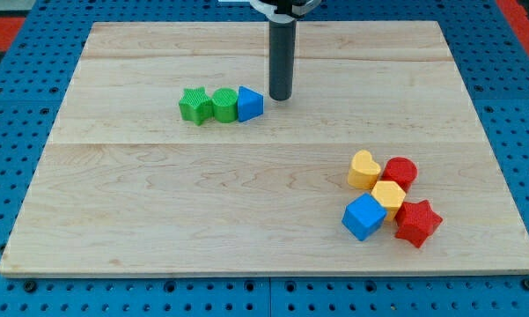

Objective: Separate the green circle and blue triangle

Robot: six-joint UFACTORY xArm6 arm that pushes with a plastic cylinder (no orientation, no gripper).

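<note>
The green circle point(223, 104) and the blue triangle point(250, 104) sit touching side by side in the board's upper left-middle, the triangle on the circle's right. A green star point(194, 105) touches the circle's left side, so the three form a row. My tip point(280, 96) is just right of the blue triangle and slightly toward the view's top, a small gap apart from it.
A cluster at the lower right holds a yellow heart point(363, 170), a red round block point(400, 172), a yellow hexagon point(388, 197), a blue cube point(363, 217) and a red star point(417, 223). The wooden board point(158, 220) lies on a blue perforated table.
</note>
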